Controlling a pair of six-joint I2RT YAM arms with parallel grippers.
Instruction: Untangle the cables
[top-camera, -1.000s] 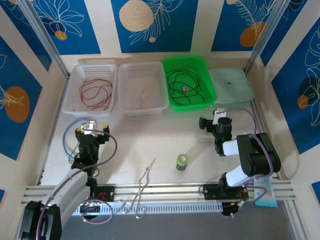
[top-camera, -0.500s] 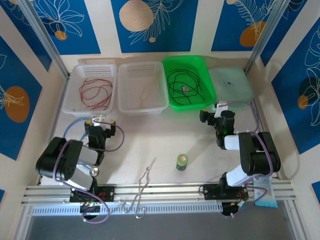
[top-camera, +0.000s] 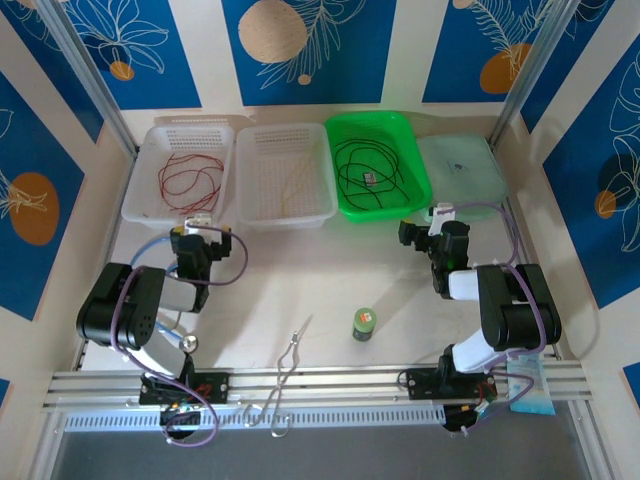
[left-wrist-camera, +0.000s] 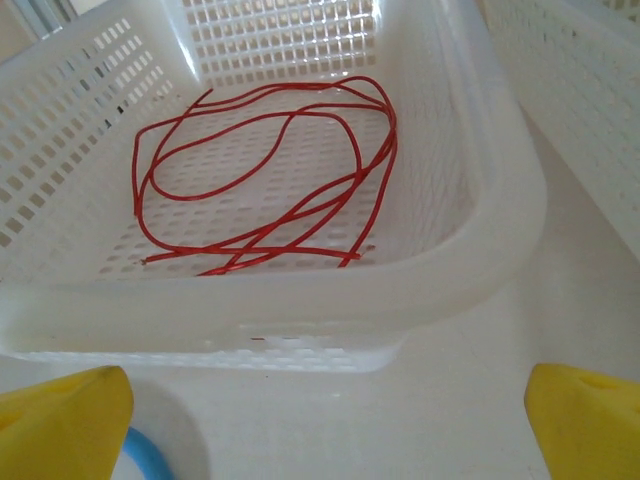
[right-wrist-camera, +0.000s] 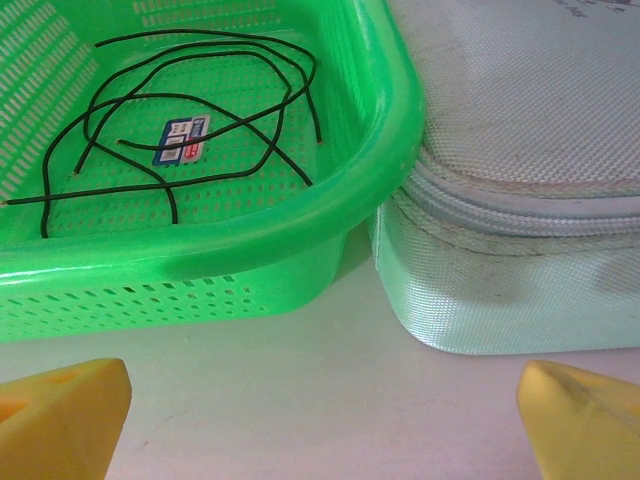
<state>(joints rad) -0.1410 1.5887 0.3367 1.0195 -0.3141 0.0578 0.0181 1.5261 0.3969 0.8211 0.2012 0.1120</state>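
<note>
Cables split by colour, one basket each; both grippers spread wide, holding nothing.
Red cable (left-wrist-camera: 262, 247) lies in loose overlapping loops in the white basket (left-wrist-camera: 480, 290), centre and upper part of the left wrist view, just past the left gripper (left-wrist-camera: 320, 420), not touching it. Black cable (right-wrist-camera: 170, 186) loops over a label (right-wrist-camera: 182, 140) in the green basket (right-wrist-camera: 300, 225), upper left of the right wrist view, just past the right gripper (right-wrist-camera: 320, 420). Faint tan cables (top-camera: 290, 185) lie in the middle basket (top-camera: 285, 215), top centre of the top view.
</note>
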